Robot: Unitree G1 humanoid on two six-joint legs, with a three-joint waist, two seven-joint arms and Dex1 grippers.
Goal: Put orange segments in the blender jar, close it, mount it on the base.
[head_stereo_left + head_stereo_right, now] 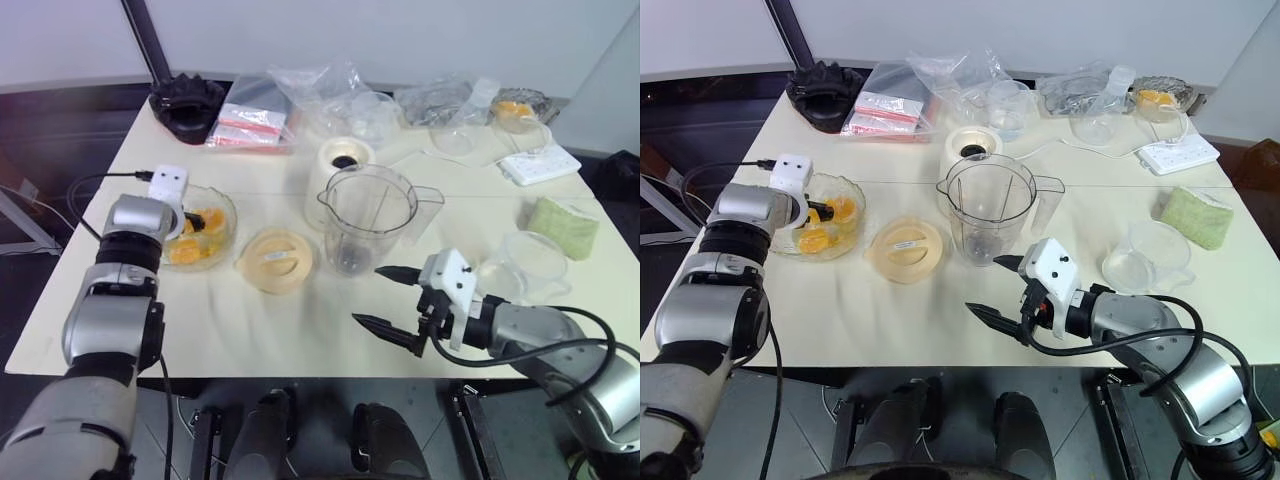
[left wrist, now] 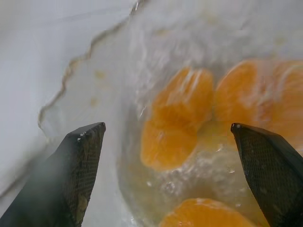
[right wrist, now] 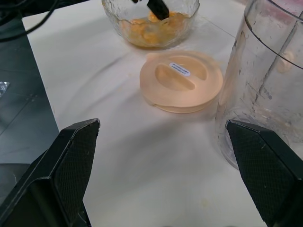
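At left of frame, the left tool (image 1: 190, 222) gapes wide inside the scalloped clear glass bowl (image 1: 228, 215); it should straddle one glossy orange segment (image 2: 176, 118) before closing gently.

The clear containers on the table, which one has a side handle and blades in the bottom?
The blender jar, standing upright beside the pale orange lid. The small clear cup has a handle but no blades.

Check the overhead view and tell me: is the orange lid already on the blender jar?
No. The lid lies flat on the table beside the blender jar, whose top is uncovered.
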